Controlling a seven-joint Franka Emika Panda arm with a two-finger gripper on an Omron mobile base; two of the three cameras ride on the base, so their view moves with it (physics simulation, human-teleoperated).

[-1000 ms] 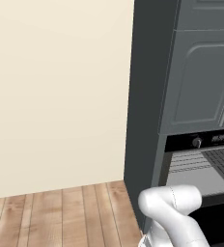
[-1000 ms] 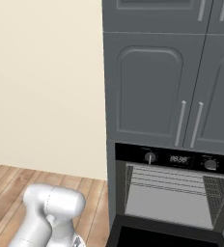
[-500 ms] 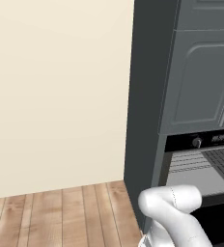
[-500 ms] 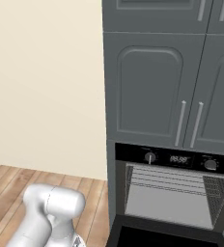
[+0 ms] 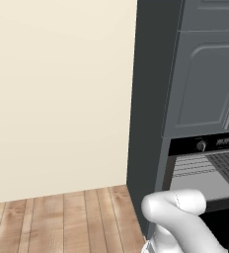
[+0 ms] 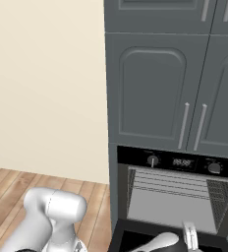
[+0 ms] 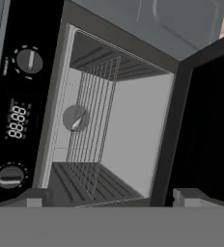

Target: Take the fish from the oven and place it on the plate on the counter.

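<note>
The black oven point(image 7: 22, 116) stands open, and the hand view shows it rolled on its side, with the control strip and its knobs on the left. Inside the pale grey cavity point(image 7: 133, 125) hang wire racks point(image 7: 92, 140). A round grey disc point(image 7: 75, 118) shows through the wires, and I cannot make out the fish. My gripper point(image 7: 114, 200) is open wide just in front of the cavity mouth, with nothing between its fingers. From the right base view the hand point(image 6: 189, 235) hovers low over the dropped oven door point(image 6: 133, 238). The plate and the counter are out of view.
Dark grey cabinet doors point(image 6: 155, 88) with metal handles rise above the oven. A beige wall point(image 5: 57, 94) and wood floor point(image 5: 62, 217) lie to the left. The open black door point(image 7: 205, 125) stands along the gripper's right side in the hand view.
</note>
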